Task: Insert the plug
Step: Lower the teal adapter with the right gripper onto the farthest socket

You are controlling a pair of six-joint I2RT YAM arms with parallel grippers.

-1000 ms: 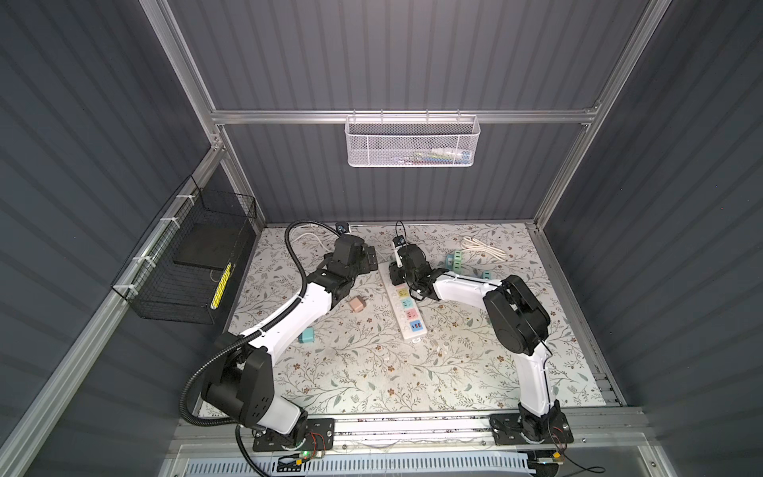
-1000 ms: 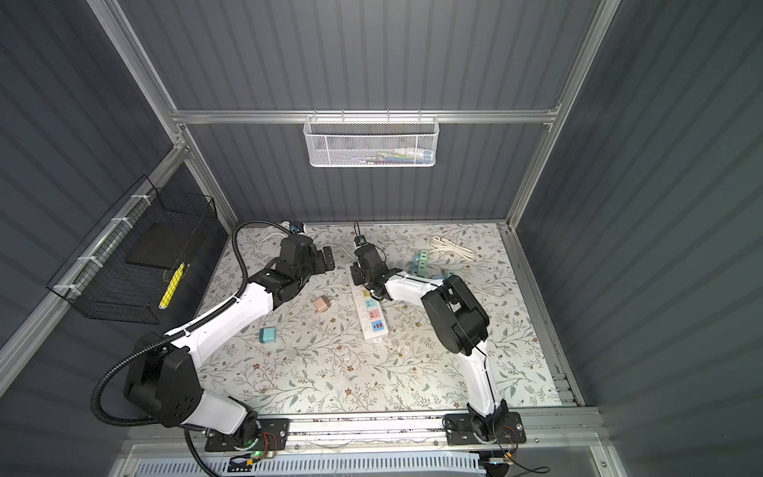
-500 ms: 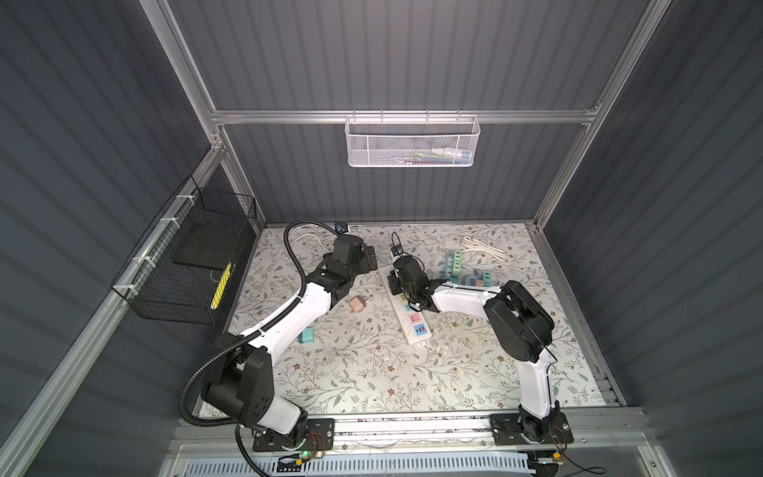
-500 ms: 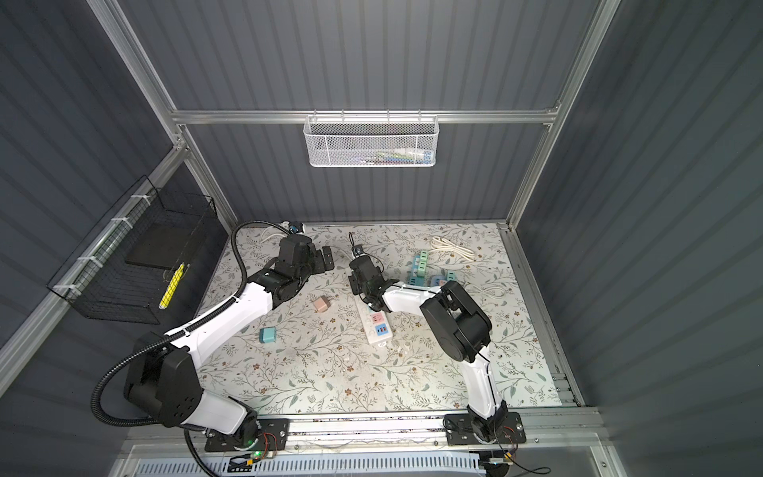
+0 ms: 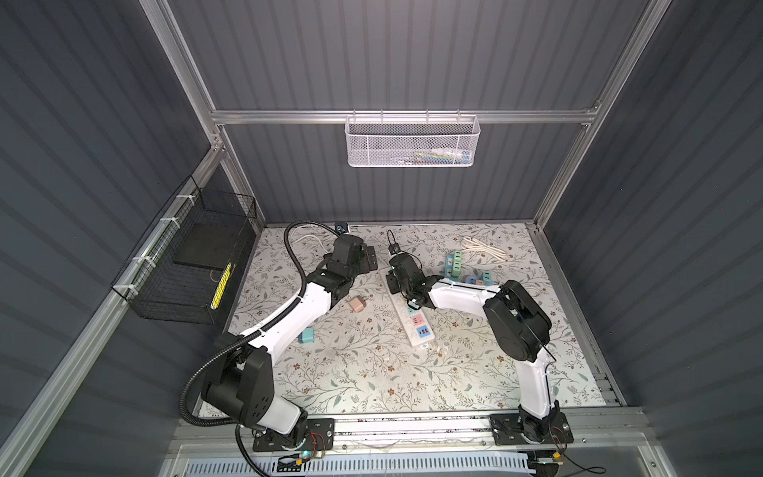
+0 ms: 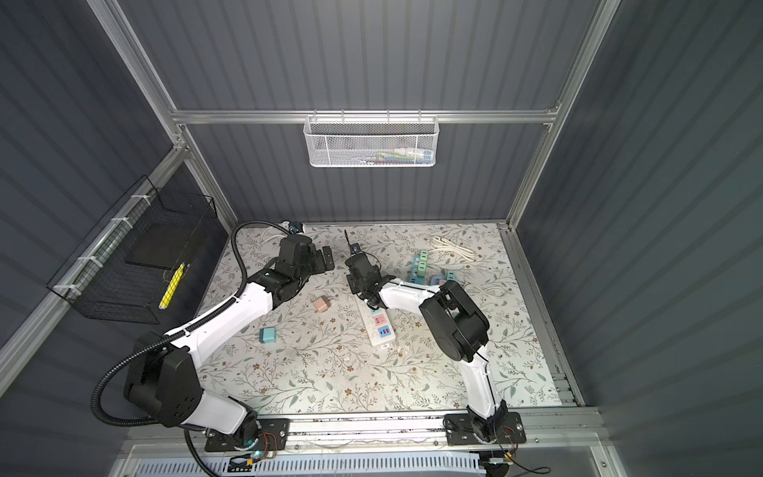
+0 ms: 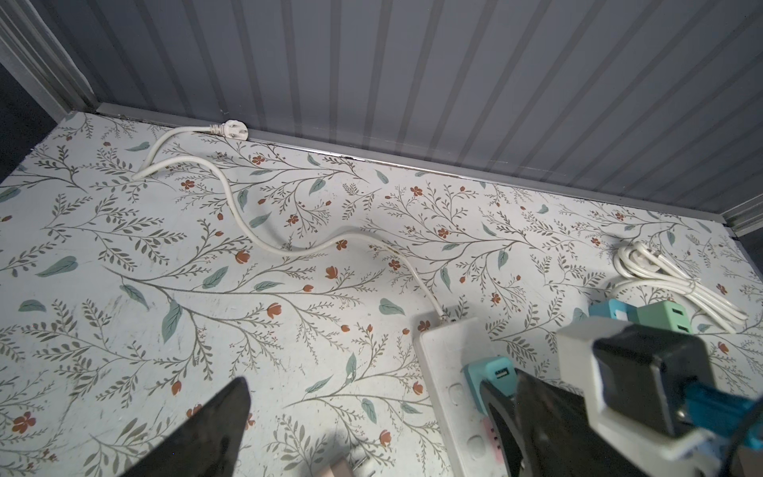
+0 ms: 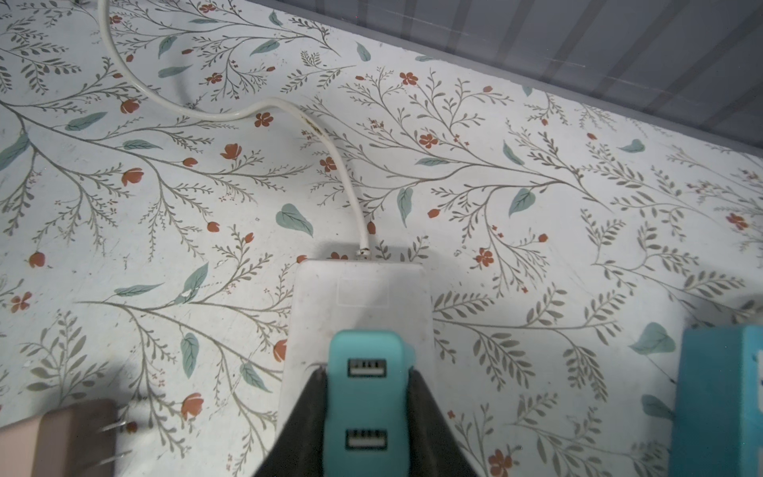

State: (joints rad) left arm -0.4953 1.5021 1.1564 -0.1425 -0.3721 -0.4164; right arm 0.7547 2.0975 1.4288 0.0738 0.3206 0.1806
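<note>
Right wrist: right pincer [image 8: 367, 373] clamps teal plug [image 8: 365, 413]

power strip [image 8: 359, 297] — white, lying flat | teal plug [image 8: 365, 396] — upright at its corded end

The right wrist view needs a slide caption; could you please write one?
Right jaws clamp a teal two-port USB plug at the white power strip's cord end, on a floral tabletop.

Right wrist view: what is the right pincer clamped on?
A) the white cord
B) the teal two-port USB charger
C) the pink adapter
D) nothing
B: the right pincer is shut on the teal two-port USB charger, with its dark fingers pressing both sides, above the white power strip.
</note>
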